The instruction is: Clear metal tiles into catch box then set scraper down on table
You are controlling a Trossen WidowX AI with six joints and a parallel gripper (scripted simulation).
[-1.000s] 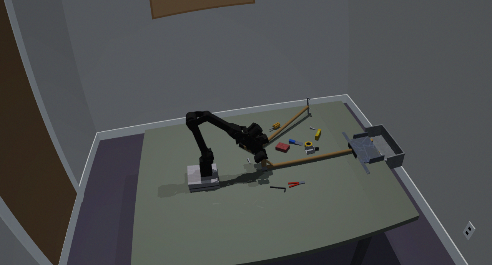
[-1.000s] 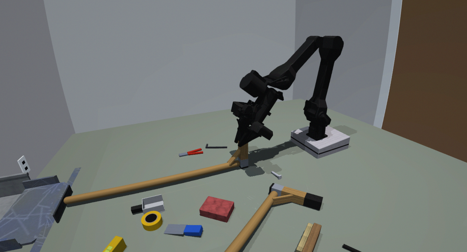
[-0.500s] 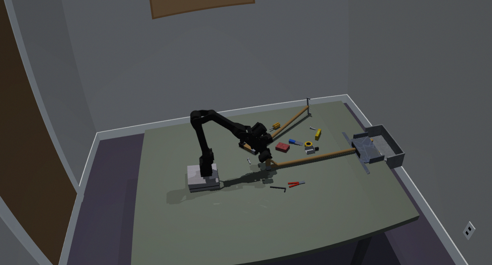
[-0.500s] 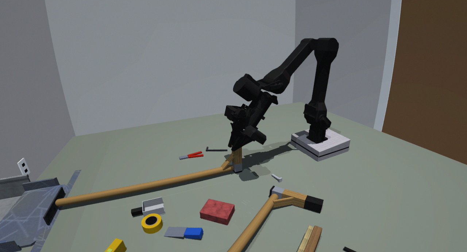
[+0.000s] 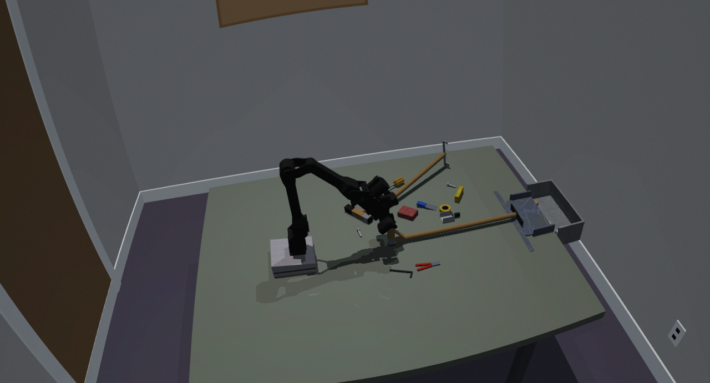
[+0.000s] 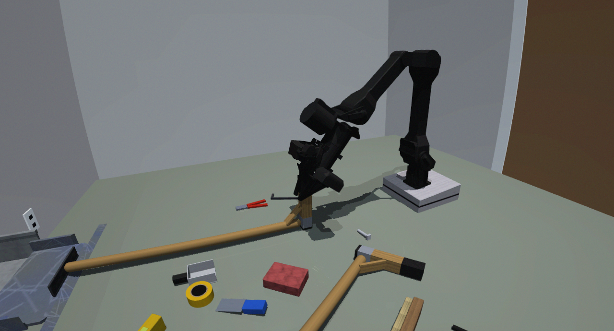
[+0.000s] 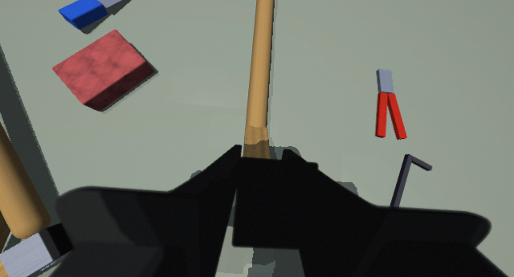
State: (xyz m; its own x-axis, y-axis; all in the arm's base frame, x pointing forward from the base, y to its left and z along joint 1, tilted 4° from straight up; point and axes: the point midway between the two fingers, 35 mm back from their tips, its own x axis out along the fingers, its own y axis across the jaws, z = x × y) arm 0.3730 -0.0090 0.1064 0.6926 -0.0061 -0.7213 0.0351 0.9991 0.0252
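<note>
My gripper [image 5: 391, 228] [image 6: 303, 197] [image 7: 262, 153] is shut on the upright wooden grip of the long scraper. The scraper's handle [image 5: 456, 227] [image 6: 184, 244] [image 7: 261, 60] runs low over the table to its black blade [image 5: 517, 215] [image 6: 63, 271], which stands across the near part of the steel bench plate [image 5: 538, 221] [image 6: 25, 284]. The grey catch box [image 5: 571, 202] [image 6: 15, 243] is at the plate's far end. A small orange piece [image 5: 536, 202] shows near the box's near edge. I cannot make out tiles on the plate; the blade hides a strip of it.
A second long-handled tool [image 5: 421, 174] [image 6: 335, 297] [image 7: 20, 197] lies beside the scraper. Between them are a red block [image 5: 407, 212] [image 6: 285, 278] [image 7: 104, 64], a blue-handled scraper [image 6: 254, 306] and yellow tape [image 6: 199, 298]. Red pliers [image 5: 424, 265] [image 7: 385, 108] and a hex key [image 5: 401, 271] [image 7: 401, 181] lie opposite.
</note>
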